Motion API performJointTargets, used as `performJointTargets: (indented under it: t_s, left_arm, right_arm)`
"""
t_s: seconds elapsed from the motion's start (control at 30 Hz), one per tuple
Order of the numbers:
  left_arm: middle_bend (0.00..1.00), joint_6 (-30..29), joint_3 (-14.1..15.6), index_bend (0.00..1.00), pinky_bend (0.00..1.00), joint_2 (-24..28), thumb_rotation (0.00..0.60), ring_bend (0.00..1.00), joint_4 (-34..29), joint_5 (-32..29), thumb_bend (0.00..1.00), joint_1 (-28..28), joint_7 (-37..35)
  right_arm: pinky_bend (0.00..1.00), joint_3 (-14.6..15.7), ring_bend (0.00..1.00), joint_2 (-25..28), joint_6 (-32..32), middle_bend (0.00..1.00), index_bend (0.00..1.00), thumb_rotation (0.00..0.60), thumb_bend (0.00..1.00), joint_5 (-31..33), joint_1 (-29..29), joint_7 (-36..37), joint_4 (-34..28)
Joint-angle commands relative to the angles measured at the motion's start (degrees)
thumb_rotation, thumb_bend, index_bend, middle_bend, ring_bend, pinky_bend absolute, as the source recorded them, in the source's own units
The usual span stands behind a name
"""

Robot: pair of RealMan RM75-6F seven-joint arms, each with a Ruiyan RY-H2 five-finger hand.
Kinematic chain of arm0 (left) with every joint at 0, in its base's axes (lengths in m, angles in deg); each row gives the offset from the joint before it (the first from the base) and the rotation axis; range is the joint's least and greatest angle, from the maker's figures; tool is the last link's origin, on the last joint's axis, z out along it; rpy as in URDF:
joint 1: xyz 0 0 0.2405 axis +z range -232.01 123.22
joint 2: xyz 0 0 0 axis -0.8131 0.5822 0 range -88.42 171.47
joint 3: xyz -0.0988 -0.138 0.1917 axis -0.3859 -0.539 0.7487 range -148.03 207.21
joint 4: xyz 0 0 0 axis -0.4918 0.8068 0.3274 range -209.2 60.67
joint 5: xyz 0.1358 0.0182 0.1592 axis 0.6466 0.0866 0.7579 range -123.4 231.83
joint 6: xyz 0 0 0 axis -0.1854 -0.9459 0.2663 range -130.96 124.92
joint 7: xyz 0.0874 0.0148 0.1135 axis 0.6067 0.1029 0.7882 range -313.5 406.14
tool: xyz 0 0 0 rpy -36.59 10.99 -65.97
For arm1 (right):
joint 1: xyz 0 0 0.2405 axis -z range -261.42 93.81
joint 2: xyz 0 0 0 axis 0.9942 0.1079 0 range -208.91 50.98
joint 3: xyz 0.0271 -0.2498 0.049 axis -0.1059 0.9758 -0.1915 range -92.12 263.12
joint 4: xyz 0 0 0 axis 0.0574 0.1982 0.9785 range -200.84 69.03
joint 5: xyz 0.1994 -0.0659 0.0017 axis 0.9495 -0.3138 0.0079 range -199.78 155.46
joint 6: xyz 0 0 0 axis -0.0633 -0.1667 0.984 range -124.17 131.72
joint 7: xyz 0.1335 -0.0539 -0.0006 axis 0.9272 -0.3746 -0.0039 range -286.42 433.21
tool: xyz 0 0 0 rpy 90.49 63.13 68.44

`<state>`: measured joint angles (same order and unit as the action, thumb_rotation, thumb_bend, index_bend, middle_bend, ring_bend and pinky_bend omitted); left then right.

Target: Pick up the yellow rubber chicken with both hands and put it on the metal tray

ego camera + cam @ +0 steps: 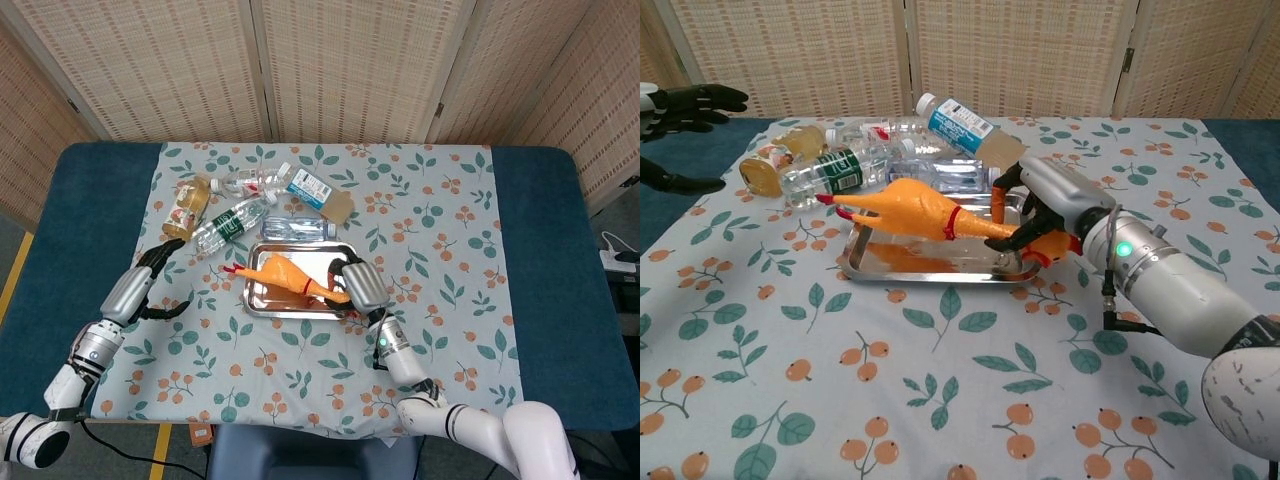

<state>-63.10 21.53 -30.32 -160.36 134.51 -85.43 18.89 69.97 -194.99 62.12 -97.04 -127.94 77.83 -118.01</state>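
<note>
The yellow rubber chicken (285, 275) (920, 211) lies over the metal tray (262, 298) (865, 260), red feet pointing left, its body close above the tray floor. My right hand (357, 286) (1045, 205) grips the chicken's neck at the tray's right end. My left hand (140, 288) (680, 110) is out at the left of the table, fingers spread, holding nothing, well away from the chicken.
Several plastic bottles (232, 222) (830, 168) and a juice bottle (185, 208) lie just behind the tray. A blue-labelled bottle (955, 118) and a flattened clear bottle (297, 230) crowd the tray's far edge. The floral cloth (440, 250) covers the blue table.
</note>
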Motion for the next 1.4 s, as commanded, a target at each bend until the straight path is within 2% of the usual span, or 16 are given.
performJointTargets:
  t_s: [0.03, 0.17, 0.33, 0.43, 0.53, 0.77, 0.93, 1.0, 1.07, 1.13, 1.27, 1.4]
  left_arm:
    - [0.0, 1.0, 0.2, 0.0, 0.0, 0.4, 0.6, 0.0, -0.1, -0.5, 0.27, -0.3, 0.0]
    - [0.0, 4.2, 1.0, 0.0, 0.0, 2.3, 0.6, 0.0, -1.7, -1.1, 0.27, -0.8, -0.8]
    - [0.0, 5.3, 1.5, 0.0, 0.0, 3.2, 0.6, 0.0, -2.7, -1.3, 0.27, -1.0, -0.3]
    - [0.0, 5.6, 1.6, 0.0, 0.0, 3.5, 0.6, 0.0, -3.4, -1.5, 0.27, -1.1, 0.3]
    - [0.0, 6.0, 1.5, 0.0, 0.0, 3.7, 0.6, 0.0, -4.1, -2.0, 0.27, -1.2, 0.9]
    - [0.0, 5.0, 2.1, 0.0, 0.0, 5.8, 0.6, 0.0, -5.8, -1.0, 0.27, -0.5, 2.5]
    - [0.0, 2.0, 5.1, 0.0, 0.0, 9.0, 0.6, 0.0, -5.1, 2.8, 0.29, 2.2, 3.4]
    - [0.0, -4.5, 5.9, 0.0, 0.0, 7.6, 0.6, 0.0, -1.5, 4.7, 0.3, 5.3, 8.7]
    - [0.0, -12.8, 6.3, 0.0, 0.0, 3.9, 0.6, 0.0, 3.3, 6.3, 0.31, 9.2, 15.8]
    - [0.0, -18.6, 6.9, 0.0, 0.0, 0.9, 0.6, 0.0, 6.9, 7.6, 0.31, 12.2, 18.9]
    - [0.0, -26.8, 8.8, 0.0, 0.0, -3.8, 0.6, 0.0, 13.6, 9.3, 0.31, 17.9, 18.6]
    - [0.0, -28.3, 10.0, 0.0, 0.0, -4.7, 0.6, 0.0, 16.1, 10.2, 0.31, 19.7, 18.1]
  right_arm:
    - [0.19, 0.8, 0.06, 1.4, 0.1, 0.13, 0.12, 0.6, 0.21, -0.7, 0.0, -2.4, -1.1]
    - [0.1, 1.4, 0.0, 5.4, 0.4, 0.05, 0.01, 0.6, 0.16, -0.9, 1.0, -5.4, -6.8]
    - [0.01, 2.1, 0.0, 11.2, -0.6, 0.0, 0.0, 0.6, 0.11, 0.0, 1.9, -11.3, -14.9]
    - [0.0, 2.0, 0.0, 14.2, -2.1, 0.0, 0.0, 0.6, 0.08, 2.2, 2.1, -15.4, -19.4]
    - [0.0, 1.5, 0.0, 15.3, -2.0, 0.0, 0.0, 0.6, 0.08, 4.1, 2.2, -18.1, -21.3]
    - [0.0, 2.0, 0.0, 20.1, 0.6, 0.0, 0.0, 0.6, 0.08, 3.0, 4.3, -17.2, -27.8]
    - [0.0, 6.4, 0.0, 28.7, 7.8, 0.0, 0.0, 0.6, 0.08, -1.7, 9.9, -20.8, -38.2]
    - [0.0, 9.8, 0.0, 33.2, 11.2, 0.0, 0.0, 0.6, 0.08, -4.1, 13.1, -24.1, -43.1]
    - [0.0, 13.6, 0.0, 37.9, 14.4, 0.0, 0.0, 0.6, 0.08, -6.2, 16.7, -26.9, -47.7]
    - [0.0, 17.0, 0.0, 41.4, 17.2, 0.0, 0.0, 0.6, 0.08, -8.2, 19.8, -29.4, -50.3]
    - [0.0, 22.6, 0.0, 43.7, 26.0, 0.0, 0.0, 0.6, 0.08, -14.3, 27.3, -29.3, -48.4]
    - [0.0, 23.7, 0.0, 42.7, 33.1, 0.0, 0.0, 0.6, 0.08, -16.3, 32.9, -24.4, -43.1]
